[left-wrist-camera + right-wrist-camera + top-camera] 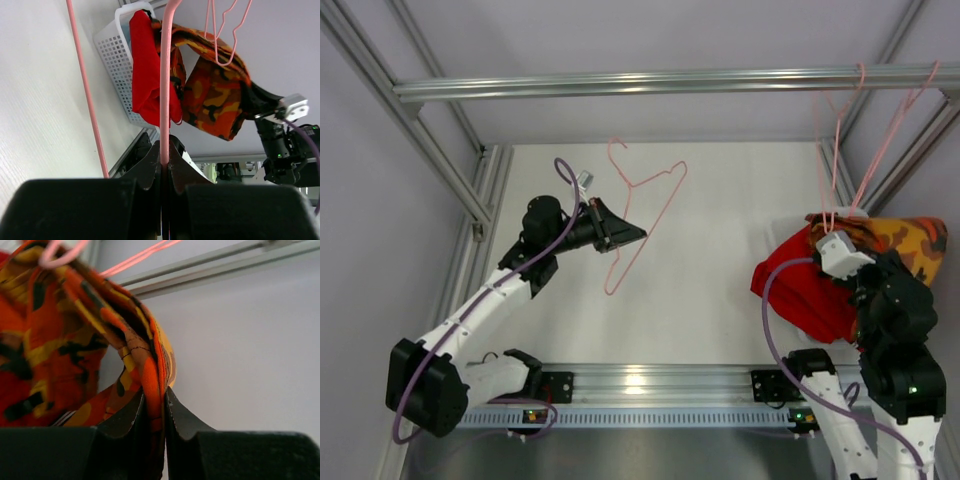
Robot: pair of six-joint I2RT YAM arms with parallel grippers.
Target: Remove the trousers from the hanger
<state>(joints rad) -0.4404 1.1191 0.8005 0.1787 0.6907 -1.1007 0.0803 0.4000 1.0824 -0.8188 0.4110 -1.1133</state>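
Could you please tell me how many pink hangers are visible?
3 hangers: one gripped by the left hand mid-table; two hanging on the rail at right, above the trousers. None seems hidden.

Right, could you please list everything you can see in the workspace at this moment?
table: one, white, underneath.
rail: one, silver, far end.
basket: one, white, right side.
held hanger: one, pink, bare, over the table.
rail hangers: two, pink, on the rail, right.
red trousers: one, red, draped over the basket.
patterned trousers: one, orange-yellow and dark, far right.
left gripper: one, black, shut on held hanger.
right gripper: one, black, shut on patterned trousers.
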